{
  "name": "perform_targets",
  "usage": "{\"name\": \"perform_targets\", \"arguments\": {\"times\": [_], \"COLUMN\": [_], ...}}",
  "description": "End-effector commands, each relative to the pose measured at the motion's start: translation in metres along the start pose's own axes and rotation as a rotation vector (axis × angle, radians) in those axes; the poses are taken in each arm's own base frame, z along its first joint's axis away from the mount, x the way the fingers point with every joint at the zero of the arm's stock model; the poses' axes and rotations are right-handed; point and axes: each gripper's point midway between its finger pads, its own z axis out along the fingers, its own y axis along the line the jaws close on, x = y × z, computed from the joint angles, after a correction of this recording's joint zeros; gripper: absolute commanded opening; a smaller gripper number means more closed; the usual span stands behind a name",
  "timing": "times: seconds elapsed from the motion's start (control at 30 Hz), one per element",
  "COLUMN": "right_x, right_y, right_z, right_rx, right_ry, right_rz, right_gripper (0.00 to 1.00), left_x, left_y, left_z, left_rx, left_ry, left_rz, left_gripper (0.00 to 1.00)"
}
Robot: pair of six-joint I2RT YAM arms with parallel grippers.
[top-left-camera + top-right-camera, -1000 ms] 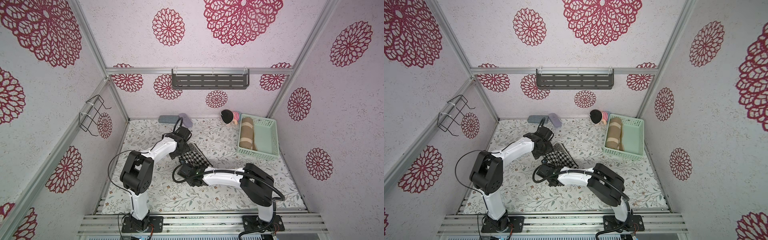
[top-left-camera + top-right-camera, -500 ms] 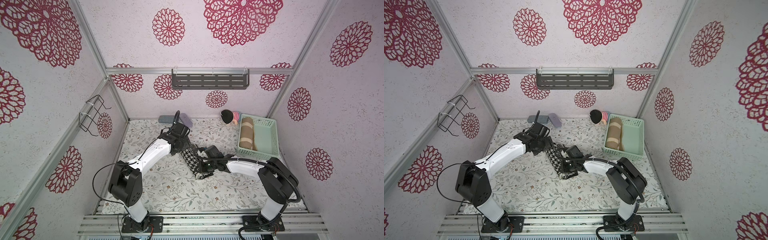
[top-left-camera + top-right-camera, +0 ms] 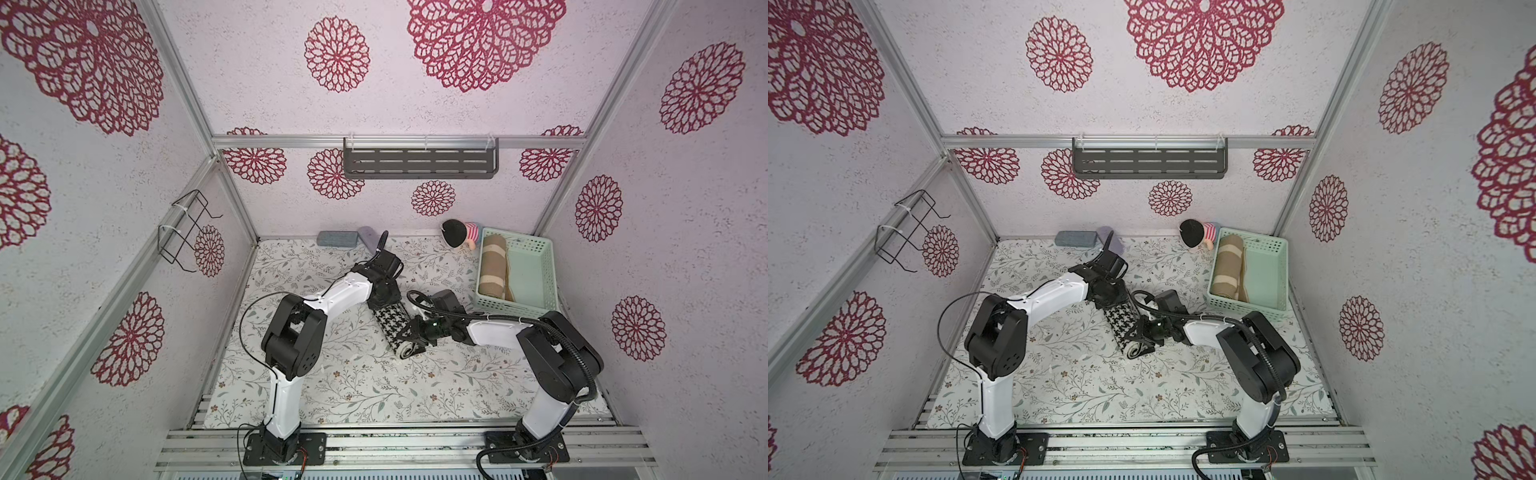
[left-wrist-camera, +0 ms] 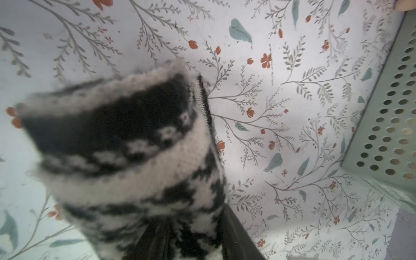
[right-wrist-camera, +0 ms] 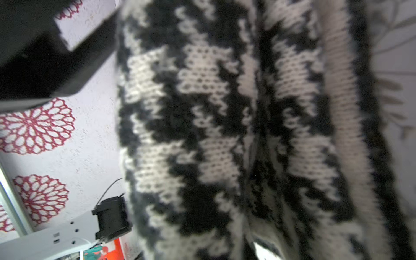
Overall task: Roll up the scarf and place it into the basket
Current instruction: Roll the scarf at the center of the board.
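Note:
The black-and-white houndstooth scarf (image 3: 395, 328) lies rolled into a short tube in the middle of the floral mat, seen in both top views (image 3: 1124, 328). My left gripper (image 3: 384, 300) sits at the roll's far end. In the left wrist view its dark fingers (image 4: 234, 234) press scarf fabric (image 4: 135, 157) between them. My right gripper (image 3: 409, 341) reaches in from the right and straddles the roll's near end. The scarf (image 5: 225, 123) fills the right wrist view and hides those jaws. The mint-green basket (image 3: 544, 274) stands at the back right.
A brown striped roll (image 3: 493, 266) lies in the basket's left half. A small doll (image 3: 459, 233), a grey block (image 3: 337, 238) and a lilac object (image 3: 369, 237) line the back wall. A dark slotted shelf (image 3: 419, 163) and a wire rack (image 3: 187, 232) hang on the walls.
The flat scarf has been rolled into a tube. My right arm swung from the front to the roll's right side. The left fingers closed onto the far end.

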Motion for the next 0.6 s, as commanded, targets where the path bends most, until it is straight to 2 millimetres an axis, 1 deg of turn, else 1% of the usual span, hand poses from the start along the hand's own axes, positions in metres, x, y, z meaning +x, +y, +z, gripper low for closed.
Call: {"name": "perform_targets", "arguments": {"times": [0.0,0.1,0.23,0.3,0.33,0.37,0.43,0.57], "right_x": [0.004,0.000,-0.015,-0.021,-0.025,-0.028,-0.035,-0.046], "right_y": [-0.009,-0.008,0.007,0.012,0.013,0.012,0.008,-0.002], "right_z": [-0.007,-0.017,-0.042,-0.054,-0.059,-0.062,-0.065,-0.057], "right_rx": [0.037,0.101,0.187,0.229,0.253,0.278,0.326,0.345], "right_ry": [0.013,-0.006,-0.073,-0.106,-0.122,-0.130,-0.141,-0.127], "right_rz": [0.029,-0.017,-0.129,-0.175,-0.194,-0.204,-0.219,-0.207], "right_gripper": [0.38,0.52,0.72,0.80,0.97,0.99,0.99,0.99], "left_x": [0.005,0.006,0.007,0.007,0.007,0.008,0.009,0.012], "left_y": [0.006,0.010,0.010,0.009,0.009,0.010,0.011,0.016], "left_z": [0.028,0.041,0.050,0.052,0.053,0.053,0.053,0.052], "left_rx": [-0.021,-0.044,-0.055,-0.053,-0.053,-0.054,-0.058,-0.067], "left_ry": [0.041,0.067,0.085,0.090,0.090,0.092,0.093,0.095], "left_rz": [-0.014,-0.017,-0.017,-0.018,-0.019,-0.019,-0.021,-0.022], "left_gripper": [0.36,0.35,0.34,0.34,0.34,0.34,0.34,0.34]}}
